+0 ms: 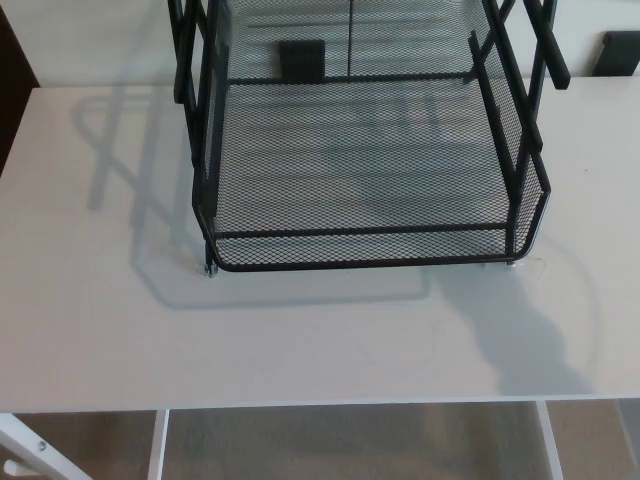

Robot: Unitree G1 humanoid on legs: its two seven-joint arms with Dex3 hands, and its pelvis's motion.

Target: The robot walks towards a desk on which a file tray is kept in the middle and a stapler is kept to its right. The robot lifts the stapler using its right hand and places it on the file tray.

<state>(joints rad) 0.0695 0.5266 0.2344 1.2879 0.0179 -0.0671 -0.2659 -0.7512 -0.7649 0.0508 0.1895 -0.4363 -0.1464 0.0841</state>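
Note:
A black wire-mesh file tray [365,250] stands in the middle of the white desk [100,300], its front rim facing me. The lower shelf shows bare mesh with nothing lying on it; the upper tiers run out of the top of the picture. No stapler shows anywhere in the head view. Neither of my hands shows. A dark shadow [520,340] falls on the desk to the right of the tray's front corner.
The desk's front edge [320,406] runs across the bottom, with white frame bars and grey floor below it. A dark object [620,52] sits behind the desk at the far right, and another dark block [301,60] shows through the tray's mesh.

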